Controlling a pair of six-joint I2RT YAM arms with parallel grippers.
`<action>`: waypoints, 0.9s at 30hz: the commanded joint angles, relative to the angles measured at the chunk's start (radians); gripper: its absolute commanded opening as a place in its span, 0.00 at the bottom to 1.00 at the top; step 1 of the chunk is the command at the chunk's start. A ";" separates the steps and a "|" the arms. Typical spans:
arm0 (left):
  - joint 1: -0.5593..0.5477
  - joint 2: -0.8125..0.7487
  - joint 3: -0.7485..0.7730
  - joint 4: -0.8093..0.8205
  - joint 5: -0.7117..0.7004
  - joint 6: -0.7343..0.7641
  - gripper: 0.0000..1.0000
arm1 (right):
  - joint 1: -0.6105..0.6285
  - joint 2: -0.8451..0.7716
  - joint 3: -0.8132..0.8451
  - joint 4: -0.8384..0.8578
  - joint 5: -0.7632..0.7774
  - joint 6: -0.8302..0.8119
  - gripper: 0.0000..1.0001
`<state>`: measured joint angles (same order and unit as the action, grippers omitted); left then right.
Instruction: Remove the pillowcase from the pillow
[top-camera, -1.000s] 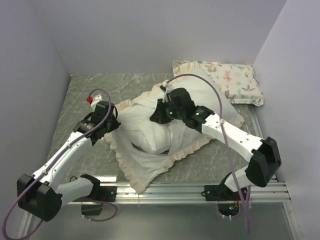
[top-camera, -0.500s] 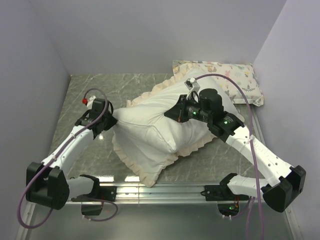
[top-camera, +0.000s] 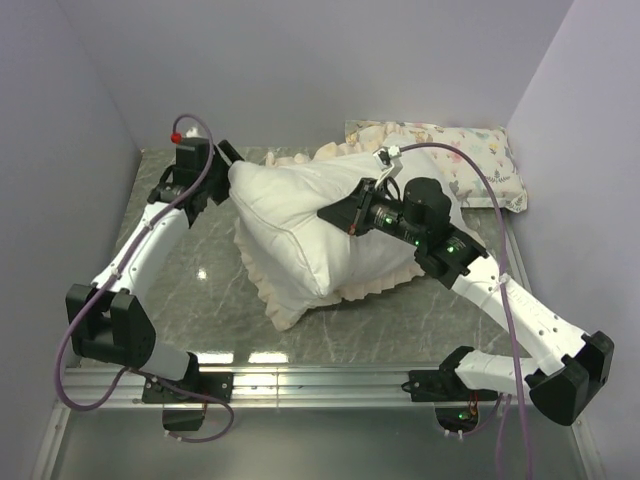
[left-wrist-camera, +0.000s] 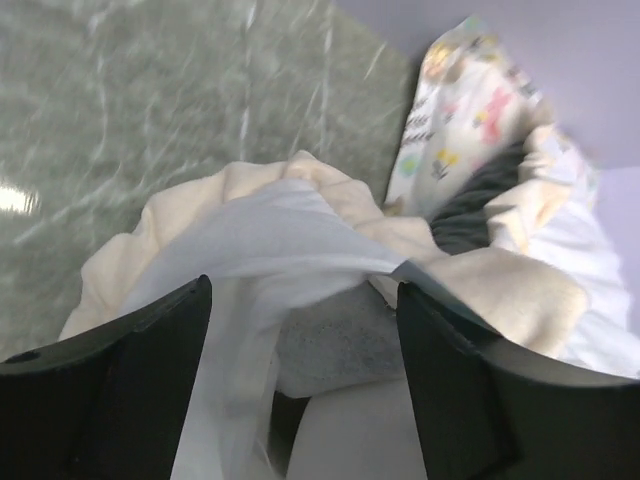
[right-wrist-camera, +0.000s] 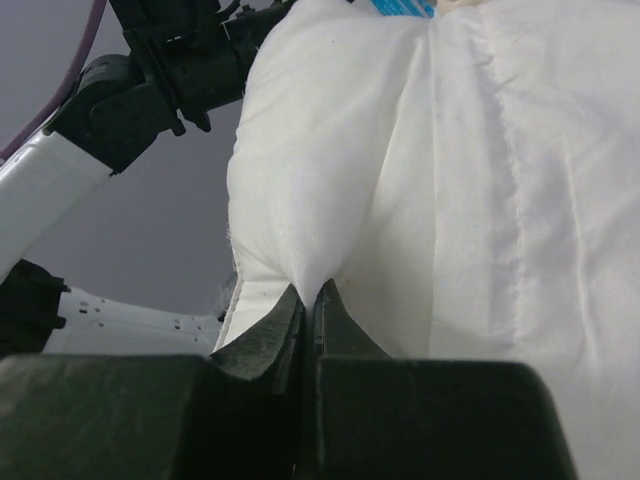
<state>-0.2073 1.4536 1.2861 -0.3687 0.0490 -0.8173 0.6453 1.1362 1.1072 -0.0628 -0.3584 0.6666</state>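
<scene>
The plump white pillow (top-camera: 295, 230) is held up off the table, tilted, in the middle of the top view. My right gripper (top-camera: 352, 218) is shut on a pinch of its white cloth (right-wrist-camera: 330, 240) beside a seam. The pillowcase (top-camera: 385, 285) lies under and behind the pillow, its cream frill showing along the near side. In the left wrist view its cream frill (left-wrist-camera: 500, 285) and a patch of dark grey show. My left gripper (top-camera: 228, 162) is at the pillow's far-left corner. Its jaws (left-wrist-camera: 302, 300) stand wide open, with loose white fabric (left-wrist-camera: 270, 240) between them, not pinched.
A small animal-and-plant print pillow (top-camera: 470, 160) lies at the back right against the wall. Grey walls close in the marbled table (top-camera: 180, 290) on the left, back and right. A metal rail (top-camera: 330, 380) runs along the near edge.
My left arm swung toward the back and its gripper opened, letting go of the fabric. The pillow rose and shifted toward the back. My right gripper stays shut on it.
</scene>
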 joint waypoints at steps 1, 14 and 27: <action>0.025 0.010 0.136 -0.004 0.051 0.036 0.82 | 0.065 -0.023 0.034 0.181 0.179 0.044 0.00; 0.080 -0.007 0.477 -0.338 -0.116 0.070 0.99 | 0.165 0.138 0.017 0.343 0.323 0.079 0.00; 0.043 -0.427 0.013 -0.343 -0.116 0.012 0.99 | 0.290 0.492 0.432 0.264 0.641 0.131 0.00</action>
<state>-0.1627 1.0866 1.3945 -0.7067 -0.0471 -0.7803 0.9272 1.5768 1.3521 0.0978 0.1253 0.7624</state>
